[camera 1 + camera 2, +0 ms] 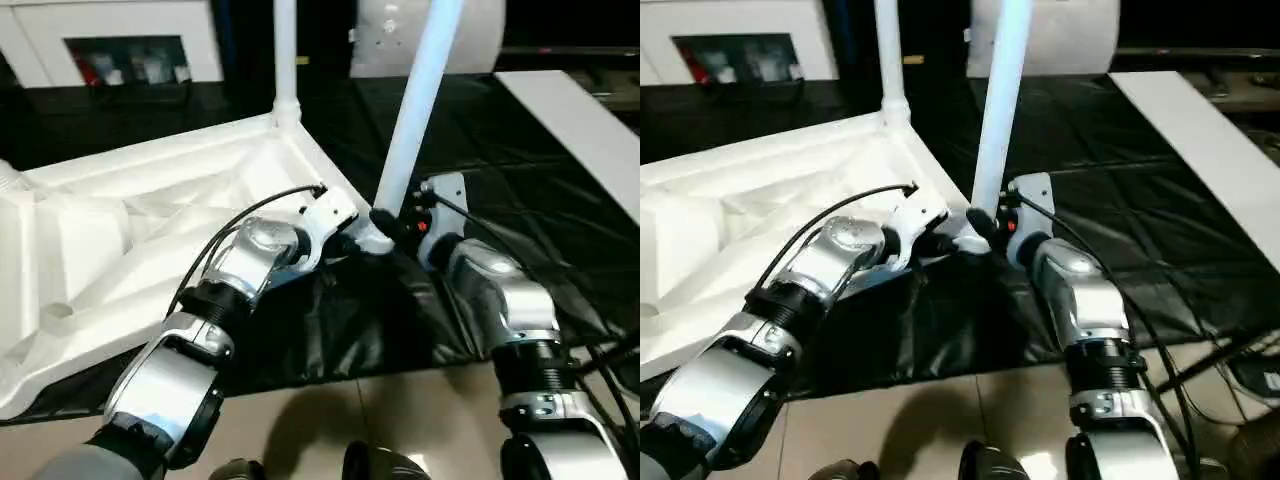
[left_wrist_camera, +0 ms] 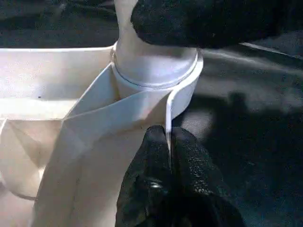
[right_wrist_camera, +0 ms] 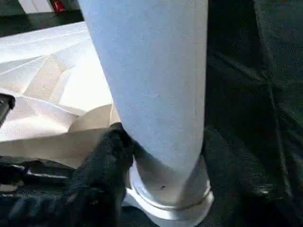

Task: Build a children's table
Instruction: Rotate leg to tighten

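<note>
We see the white plastic children's table top [image 1: 150,230] lying upside down on a black sheet [image 1: 500,200], its ribbed underside facing up. At its far corner one long white tapered tube leg [image 1: 285,60] stands upright in a round corner socket. At the near corner, between our two silver forearms, a second white tube leg [image 1: 415,110] rises from another round corner socket [image 2: 187,90] and leans slightly toward our right.

Our left gripper [image 2: 168,156] sits at that near corner, just below the socket. In the left wrist view its two black fingers [image 2: 147,170] are pressed together on the thin white rim of the table top [image 2: 167,118], pinching it right where the rim meets the socket.

Our right gripper [image 1: 385,222] is at the foot of the leaning leg, just above the socket. In the right wrist view one black finger [image 3: 102,175] lies against the side of the tube where it enters the socket collar, and in the left wrist view a black finger [image 2: 203,21] crosses the tube just above the collar. The other finger is hidden behind the tube, so we cannot tell whether the gripper is clamped on the leg.

A flat white board [image 1: 580,130] lies on the sheet, well off to our right. A white cabinet with glass doors [image 1: 120,40] stands behind the table top.
</note>
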Robot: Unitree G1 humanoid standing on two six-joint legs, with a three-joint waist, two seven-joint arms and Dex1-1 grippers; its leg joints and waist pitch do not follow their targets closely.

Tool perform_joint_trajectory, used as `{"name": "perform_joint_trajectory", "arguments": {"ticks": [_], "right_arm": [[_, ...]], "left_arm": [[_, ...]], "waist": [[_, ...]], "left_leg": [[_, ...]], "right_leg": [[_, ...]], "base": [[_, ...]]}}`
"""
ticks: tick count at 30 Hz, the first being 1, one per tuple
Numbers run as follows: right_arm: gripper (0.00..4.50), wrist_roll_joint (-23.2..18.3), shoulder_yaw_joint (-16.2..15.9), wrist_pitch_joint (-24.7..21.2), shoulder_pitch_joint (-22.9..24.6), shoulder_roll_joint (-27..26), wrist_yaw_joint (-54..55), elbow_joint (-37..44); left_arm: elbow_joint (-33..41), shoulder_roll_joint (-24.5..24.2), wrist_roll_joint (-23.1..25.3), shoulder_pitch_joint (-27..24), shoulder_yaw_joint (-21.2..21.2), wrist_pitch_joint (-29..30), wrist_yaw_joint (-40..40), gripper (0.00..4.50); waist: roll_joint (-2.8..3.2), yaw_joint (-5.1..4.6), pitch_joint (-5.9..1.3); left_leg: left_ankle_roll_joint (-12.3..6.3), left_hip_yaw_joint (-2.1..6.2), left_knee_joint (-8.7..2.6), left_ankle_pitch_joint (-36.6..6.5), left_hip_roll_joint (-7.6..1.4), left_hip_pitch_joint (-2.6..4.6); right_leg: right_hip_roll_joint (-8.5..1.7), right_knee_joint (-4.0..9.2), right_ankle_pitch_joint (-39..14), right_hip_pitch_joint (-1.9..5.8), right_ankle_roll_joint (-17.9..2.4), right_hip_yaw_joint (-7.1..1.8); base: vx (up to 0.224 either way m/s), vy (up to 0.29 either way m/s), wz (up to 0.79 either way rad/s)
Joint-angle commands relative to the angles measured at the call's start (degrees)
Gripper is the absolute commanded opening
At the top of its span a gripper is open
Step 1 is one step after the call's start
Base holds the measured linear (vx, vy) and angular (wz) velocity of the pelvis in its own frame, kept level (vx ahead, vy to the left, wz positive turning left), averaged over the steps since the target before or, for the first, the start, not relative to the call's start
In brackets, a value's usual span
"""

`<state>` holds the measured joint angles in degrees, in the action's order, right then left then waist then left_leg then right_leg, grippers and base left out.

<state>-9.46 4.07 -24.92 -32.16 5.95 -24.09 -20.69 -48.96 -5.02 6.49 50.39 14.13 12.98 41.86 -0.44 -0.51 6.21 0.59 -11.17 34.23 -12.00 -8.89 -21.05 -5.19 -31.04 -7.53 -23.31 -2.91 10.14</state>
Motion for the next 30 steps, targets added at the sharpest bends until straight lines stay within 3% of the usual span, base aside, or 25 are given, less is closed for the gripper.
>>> {"name": "perform_joint_trajectory", "arguments": {"ticks": [1,4,6,9,18,21,24,28,30], "right_arm": [[2.76,-0.85,-2.51,1.43,0.33,-2.07,-1.80,-0.94],[2.97,-1.20,-1.82,2.49,1.17,-1.26,-2.70,-0.22],[3.29,-1.21,-1.60,2.80,1.98,-0.06,-3.68,0.54],[3.48,-1.39,-1.51,3.27,3.07,2.00,-5.80,1.57],[4.25,-2.99,-4.40,8.08,6.87,18.53,-30.46,3.77],[4.44,-3.70,-5.40,8.30,7.27,21.54,-35.92,4.24],[4.44,-4.26,-7.14,11.50,7.59,23.38,-41.29,4.66],[4.44,-6.30,-8.78,10.51,7.59,24.63,-47.36,4.90],[4.44,-6.69,-9.46,10.73,7.19,24.98,-50.29,4.28]], "left_arm": [[0.03,1.98,-0.22,0.88,-0.01,-1.23,-1.60,0.00],[0.79,1.00,0.34,0.19,0.97,-2.40,-0.22,0.00],[1.36,0.18,0.49,-0.44,1.43,-3.17,1.16,0.00],[2.19,-0.97,0.69,-1.23,1.89,-3.77,2.87,0.00],[5.56,-7.24,0.61,-4.92,5.40,-11.29,16.10,0.00],[5.90,-8.79,0.59,-5.37,6.33,-13.48,19.42,0.00],[7.00,-10.08,-0.43,-6.12,7.18,-15.64,24.15,0.00],[9.25,-11.41,-1.69,-7.28,8.45,-18.26,30.15,0.00],[10.21,-12.26,-1.85,-7.74,9.36,-19.30,33.12,0.00]], "waist": [[-0.37,0.81,-4.89],[-0.46,1.19,-4.88],[-0.45,1.45,-4.72],[-0.47,1.55,-4.57],[-0.46,2.77,-4.46],[-0.42,3.07,-4.43],[-0.45,3.32,-4.60],[-0.34,4.12,-4.70],[-0.32,4.58,-4.62]], "left_leg": [[-7.61,2.79,-3.41,-2.76,-5.00,0.05],[-10.07,2.60,-3.25,-0.73,-5.01,-0.07],[-10.35,2.52,-3.32,-1.51,-5.08,0.03],[-9.47,2.53,-3.41,-3.11,-5.09,0.13],[-8.95,2.43,-3.45,-4.97,-5.23,0.23],[-8.41,2.40,-3.42,-5.99,-5.24,0.36],[-7.94,2.45,-3.48,-6.21,-5.60,0.53],[-8.00,2.48,-3.50,-5.80,-5.89,0.47],[-7.54,2.31,-3.53,-6.07,-5.94,0.64]], "right_leg": [[-6.18,2.55,-11.67,3.86,-9.35,-4.99],[-6.24,1.99,-8.08,3.97,-10.78,-5.11],[-6.14,2.25,-10.03,3.93,-10.41,-5.05],[-6.12,2.64,-12.79,3.94,-9.57,-5.03],[-5.95,2.74,-15.20,3.96,-8.78,-5.18],[-5.98,3.06,-17.12,3.93,-8.55,-5.06],[-5.96,2.99,-17.43,3.73,-8.41,-5.13],[-6.14,2.49,-15.83,3.86,-9.14,-5.21],[-6.04,2.50,-16.25,3.55,-9.44,-5.26]], "base": [[0.000,0.000,0.00],[0.000,0.000,0.00],[0.000,0.000,0.00],[0.000,0.000,0.00],[0.000,0.000,0.00],[0.000,0.000,0.00],[0.000,0.000,0.00],[0.000,0.000,0.00],[0.000,0.000,0.00]]}}
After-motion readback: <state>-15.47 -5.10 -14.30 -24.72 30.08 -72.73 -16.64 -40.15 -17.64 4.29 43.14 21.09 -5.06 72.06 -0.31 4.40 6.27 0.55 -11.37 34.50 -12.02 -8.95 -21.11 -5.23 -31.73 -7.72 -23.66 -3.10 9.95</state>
